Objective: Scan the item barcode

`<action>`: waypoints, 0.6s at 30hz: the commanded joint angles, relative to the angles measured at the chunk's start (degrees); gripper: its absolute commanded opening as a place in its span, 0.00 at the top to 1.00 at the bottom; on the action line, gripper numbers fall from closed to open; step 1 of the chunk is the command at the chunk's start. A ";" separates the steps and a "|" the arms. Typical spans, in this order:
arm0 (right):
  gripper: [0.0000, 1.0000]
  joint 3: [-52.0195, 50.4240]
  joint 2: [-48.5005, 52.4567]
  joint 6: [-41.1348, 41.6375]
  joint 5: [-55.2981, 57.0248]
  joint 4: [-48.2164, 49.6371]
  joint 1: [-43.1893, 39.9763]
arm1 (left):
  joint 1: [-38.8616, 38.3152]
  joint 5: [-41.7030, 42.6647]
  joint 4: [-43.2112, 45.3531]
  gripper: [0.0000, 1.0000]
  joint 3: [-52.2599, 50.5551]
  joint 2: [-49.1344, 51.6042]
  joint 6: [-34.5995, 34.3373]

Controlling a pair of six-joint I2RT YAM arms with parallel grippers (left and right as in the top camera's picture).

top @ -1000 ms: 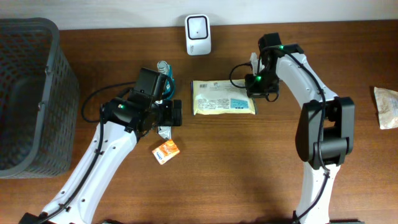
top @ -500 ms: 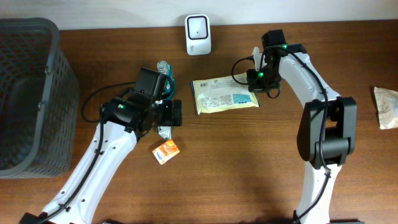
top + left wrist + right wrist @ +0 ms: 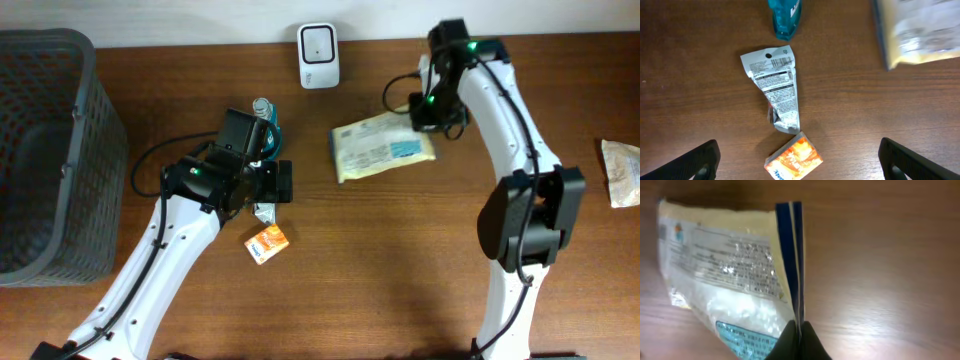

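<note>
The right gripper is clenched on the blue-striped end seam of the pale yellow food packet, with nothing but that thin sealed strip between the jaws. The packet lies to the right of the white scanner and somewhat nearer the robot, tilted so that its free end points left and towards the robot. Its printed label side faces up. Whether it is wholly clear of the wood cannot be told.

The left gripper is spread wide and holds nothing. It hangs nearer the robot than the scanner and to the scanner's left, above a silver sachet and an orange box, with a teal tube on the scanner side of them.

The hold looks like the weak point. A pinch on a slick seam may let the packet slide or swing out as the arm turns it. A floppy packet may sag, so the barcode would face the ceiling or table instead of the scanner window. If the free end trails low, it could catch the table or nudge the scanner over.
</note>
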 commanded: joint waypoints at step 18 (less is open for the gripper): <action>0.96 7.30 -0.79 14.40 23.96 -12.61 7.82 | 0.11 0.59 0.00 0.01 -0.76 0.35 -0.57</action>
